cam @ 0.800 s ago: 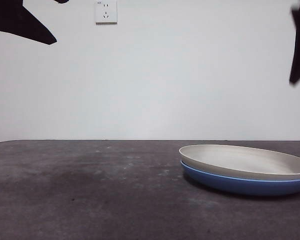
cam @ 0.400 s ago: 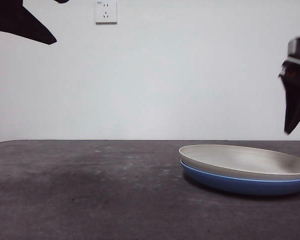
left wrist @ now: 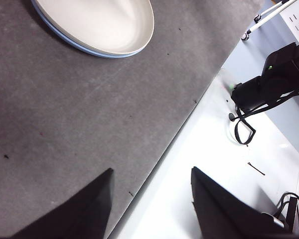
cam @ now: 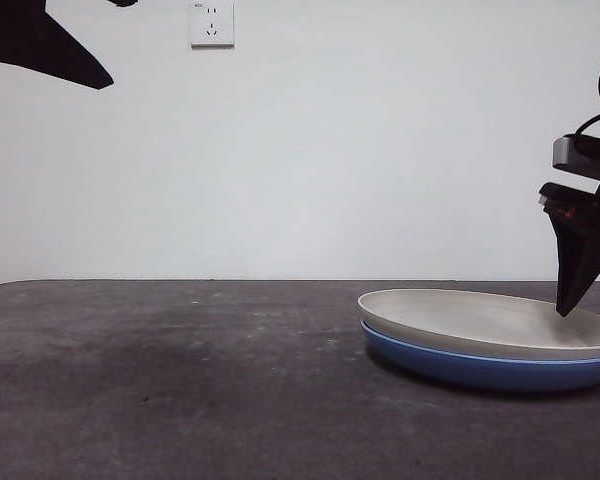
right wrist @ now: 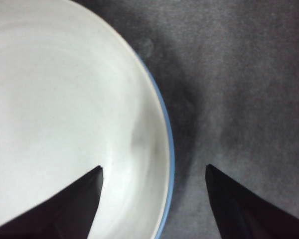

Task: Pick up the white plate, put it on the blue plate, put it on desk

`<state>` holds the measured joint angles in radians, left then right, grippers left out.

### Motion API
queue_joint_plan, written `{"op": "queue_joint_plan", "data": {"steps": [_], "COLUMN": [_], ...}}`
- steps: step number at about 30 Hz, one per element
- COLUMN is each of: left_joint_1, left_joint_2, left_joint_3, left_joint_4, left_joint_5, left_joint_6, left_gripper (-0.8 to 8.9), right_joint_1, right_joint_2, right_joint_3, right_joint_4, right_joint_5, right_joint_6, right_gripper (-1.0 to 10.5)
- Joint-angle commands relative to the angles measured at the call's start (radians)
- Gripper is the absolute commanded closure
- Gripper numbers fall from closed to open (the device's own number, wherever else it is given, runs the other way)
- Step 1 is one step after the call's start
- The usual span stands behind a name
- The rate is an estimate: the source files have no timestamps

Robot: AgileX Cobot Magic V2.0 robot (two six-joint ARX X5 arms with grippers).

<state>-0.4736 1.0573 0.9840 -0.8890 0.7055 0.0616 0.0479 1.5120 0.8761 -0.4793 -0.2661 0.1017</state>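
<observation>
Jaws of the right gripper point(right wrist: 153, 172) stand apart, straddling the matte cream-white plate's point(cam: 490, 322) rim; it sits nested on the glossy blue plate point(cam: 480, 368). Clamping too deep could lift both. The left gripper point(left wrist: 150, 179) waits open.

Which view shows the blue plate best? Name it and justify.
The front view: the blue plate shows its whole side wall beneath the white plate. The left wrist view shows only a thin blue edge; the right wrist view a narrow rim arc.
</observation>
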Motion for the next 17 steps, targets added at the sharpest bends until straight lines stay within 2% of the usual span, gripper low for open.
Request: {"op": "queue_joint_plan", "data": {"steps": [1, 17], "left_joint_1": [-0.005, -0.005], "left_joint_2": [0.005, 0.005], "left_joint_3": [0.011, 0.011], "left_joint_4": [0.011, 0.018], "left_joint_5": [0.005, 0.006], "left_joint_6": [0.005, 0.002], "left_gripper": [5.64, 5.64], "right_joint_1": [-0.001, -0.005], "right_joint_2": [0.033, 0.077], "right_joint_3": [0.011, 0.011], "right_joint_4": [0.018, 0.046], "right_joint_5": [-0.007, -0.021], "right_joint_6": [-0.008, -0.002], "right_gripper": [6.6, 8.8]}}
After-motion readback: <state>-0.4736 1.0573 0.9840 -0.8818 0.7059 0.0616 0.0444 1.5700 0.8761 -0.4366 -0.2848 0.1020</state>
